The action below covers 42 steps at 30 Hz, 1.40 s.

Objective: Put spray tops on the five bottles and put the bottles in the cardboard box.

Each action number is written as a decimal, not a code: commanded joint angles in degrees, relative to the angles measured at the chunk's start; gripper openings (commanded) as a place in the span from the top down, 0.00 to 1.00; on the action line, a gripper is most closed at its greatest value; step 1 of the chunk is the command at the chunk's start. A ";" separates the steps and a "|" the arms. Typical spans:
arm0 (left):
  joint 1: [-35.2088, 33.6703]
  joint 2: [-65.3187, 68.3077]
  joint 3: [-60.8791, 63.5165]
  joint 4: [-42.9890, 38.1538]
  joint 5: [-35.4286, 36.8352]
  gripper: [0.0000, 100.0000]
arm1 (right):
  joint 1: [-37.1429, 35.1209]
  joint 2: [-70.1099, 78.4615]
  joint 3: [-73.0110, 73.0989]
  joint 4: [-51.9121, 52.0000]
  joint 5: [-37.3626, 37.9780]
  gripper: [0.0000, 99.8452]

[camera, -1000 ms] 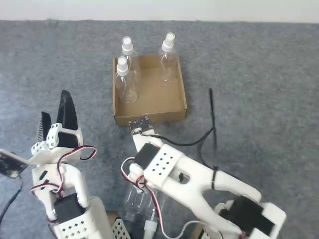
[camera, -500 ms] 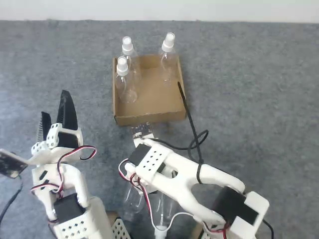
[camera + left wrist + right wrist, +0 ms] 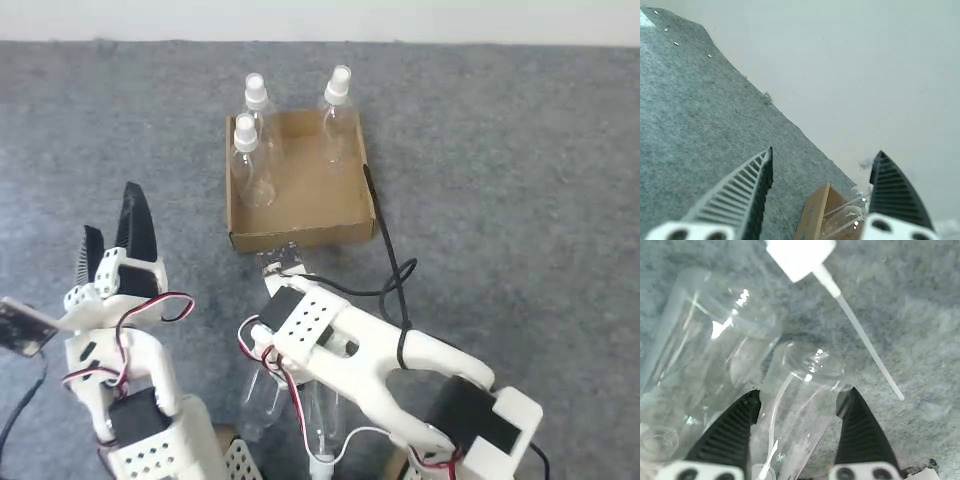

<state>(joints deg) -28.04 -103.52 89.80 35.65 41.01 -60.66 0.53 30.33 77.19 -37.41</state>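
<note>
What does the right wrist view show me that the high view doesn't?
Only the right wrist view: the open, topless neck of the bottle at the right gripper, and a loose spray top with its dip tube on the carpet. Only the high view: the cardboard box holding three capped bottles, and the left gripper, open. Both: two clear bottles lying side by side on the carpet.

the cardboard box (image 3: 300, 238) is plain brown on a mottled grey surface (image 3: 520, 150). the bottles (image 3: 250, 170) are clear with white spray tops (image 3: 245, 132). the left pincer (image 3: 110, 212) and right pincer (image 3: 801, 394) are black and ribbed.
</note>
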 commanded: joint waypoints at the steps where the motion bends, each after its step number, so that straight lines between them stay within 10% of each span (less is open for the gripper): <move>1: 0.09 -0.79 -0.75 -1.58 -0.97 0.70 | 0.13 -4.00 -0.26 1.10 1.41 0.99; 20: 0.09 -0.79 -0.75 -1.58 -0.97 0.70 | 27.38 -41.45 0.09 1.19 1.23 0.99; 31: 0.18 -0.79 -0.66 -1.58 -0.97 0.70 | 29.85 -53.85 0.62 -4.35 1.32 0.99; 42: 0.00 -0.79 -0.13 -1.76 -1.05 0.70 | 36.79 -73.89 29.98 -35.74 10.90 0.99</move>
<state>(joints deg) -28.04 -103.52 89.80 35.65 40.66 -28.66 -63.12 50.55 55.65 -30.81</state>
